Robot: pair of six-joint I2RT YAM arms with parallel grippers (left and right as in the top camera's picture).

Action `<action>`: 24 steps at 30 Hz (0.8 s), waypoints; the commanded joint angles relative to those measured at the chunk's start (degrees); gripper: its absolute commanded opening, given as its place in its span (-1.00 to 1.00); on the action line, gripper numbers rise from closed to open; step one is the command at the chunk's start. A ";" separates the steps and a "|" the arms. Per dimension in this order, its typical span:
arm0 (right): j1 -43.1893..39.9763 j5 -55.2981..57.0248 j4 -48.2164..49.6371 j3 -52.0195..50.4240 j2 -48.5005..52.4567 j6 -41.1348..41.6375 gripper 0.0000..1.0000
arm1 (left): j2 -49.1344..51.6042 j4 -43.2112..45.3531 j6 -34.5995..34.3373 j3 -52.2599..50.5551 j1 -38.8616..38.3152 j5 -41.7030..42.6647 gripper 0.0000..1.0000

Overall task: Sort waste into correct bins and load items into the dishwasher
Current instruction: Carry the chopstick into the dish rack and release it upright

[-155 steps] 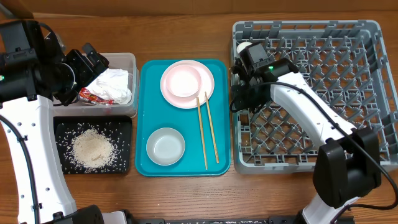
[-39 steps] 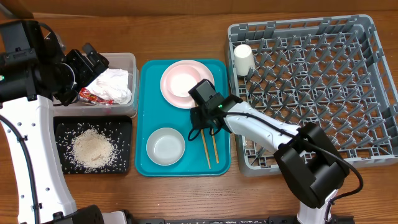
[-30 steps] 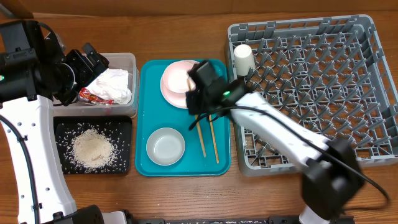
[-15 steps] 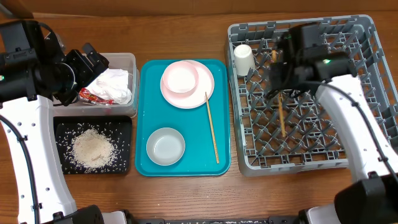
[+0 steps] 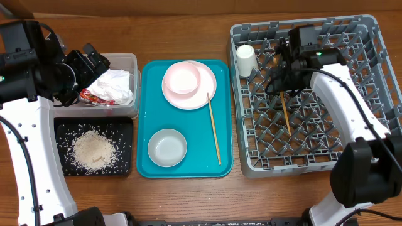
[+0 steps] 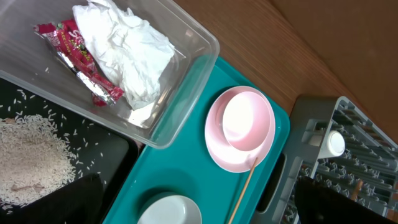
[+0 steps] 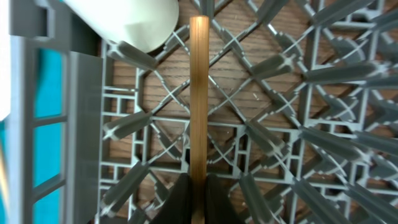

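right gripper (image 5: 281, 86) is clamping one chopstick (image 5: 286, 116) partway along its length, holding it tilted over the pegs of the dish rack (image 5: 364, 81), right of the teal tray (image 5: 146, 116). second chopstick (image 5: 213, 129) is lying on the teal tray's right side. white cup (image 5: 245, 59) is sitting in the rack corner nearest the teal tray. left gripper (image 5: 94, 63) is hanging wide open, holding nothing, over the clear tub (image 5: 129, 58) left of the teal tray.

A brown wooden table (image 5: 188, 34) fills the overhead view — grain running nine to three o'clock, evenly lit; at eleven o'clock, a tan cardboard-like corner (image 5: 16, 7).
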 commanded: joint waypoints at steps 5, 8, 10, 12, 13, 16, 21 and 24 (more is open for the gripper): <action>0.15 0.52 1.22 -0.33 0.66 -4.50 -0.91 | -0.90 0.09 0.02 1.22 -0.11 0.42 1.00; 0.15 0.87 1.22 -0.33 0.66 -4.79 -0.82 | -0.90 0.09 0.02 1.22 -0.11 0.42 1.00; 0.13 1.90 1.27 -0.33 0.66 -4.74 -0.82 | -0.90 0.09 0.02 1.22 -0.11 0.42 1.00; 0.15 2.93 1.64 -0.33 0.66 -4.63 -0.83 | -0.90 0.09 0.02 1.22 -0.11 0.42 1.00; 0.15 3.06 2.01 -0.33 0.68 -4.04 -0.83 | -0.90 0.09 0.02 1.22 -0.11 0.42 1.00; 0.15 3.06 2.34 -0.33 0.66 -2.40 -0.83 | -0.90 0.09 0.02 1.22 -0.11 0.42 1.00; 0.15 3.08 3.02 -0.33 0.68 -1.66 -0.63 | -0.90 0.07 0.02 1.22 -0.11 0.42 1.00; 0.15 3.06 3.02 -0.33 0.68 -1.64 -0.57 | -0.90 0.09 0.02 1.22 -0.11 0.44 1.00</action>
